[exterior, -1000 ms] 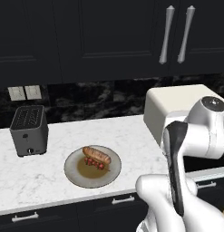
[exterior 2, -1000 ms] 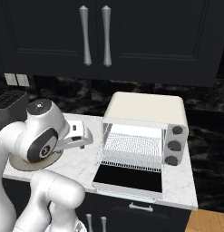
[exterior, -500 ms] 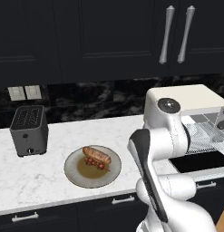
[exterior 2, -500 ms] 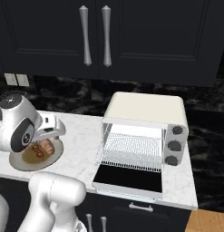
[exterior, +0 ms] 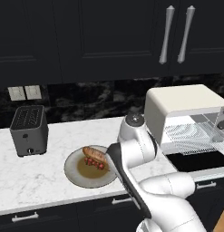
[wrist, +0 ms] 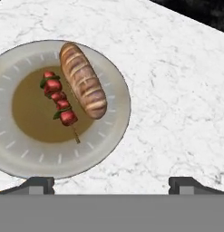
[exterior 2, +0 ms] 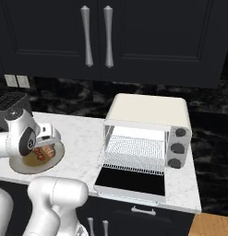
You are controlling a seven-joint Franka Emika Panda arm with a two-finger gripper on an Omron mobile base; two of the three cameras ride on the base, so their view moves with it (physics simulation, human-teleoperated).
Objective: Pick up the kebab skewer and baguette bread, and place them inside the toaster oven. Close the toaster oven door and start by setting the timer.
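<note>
The gripper (wrist: pixel 111 183), fingers spread and empty, hovers off the plate (wrist: pixel 114 122) rim. The kebab skewer (wrist: pixel 59 102) lies beside the baguette bread (wrist: pixel 82 79), long axes near-parallel.

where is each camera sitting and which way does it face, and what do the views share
Left base view: behind the arm's left, facing forward-down at counter, plate and toaster oven; white arm rises lower right.
Right base view: behind its right, same counter; arm lower left.
Hand view: on the hand, looking down at baguette bread and kebab skewer; tool tips at bottom.
All share the plate.
</note>
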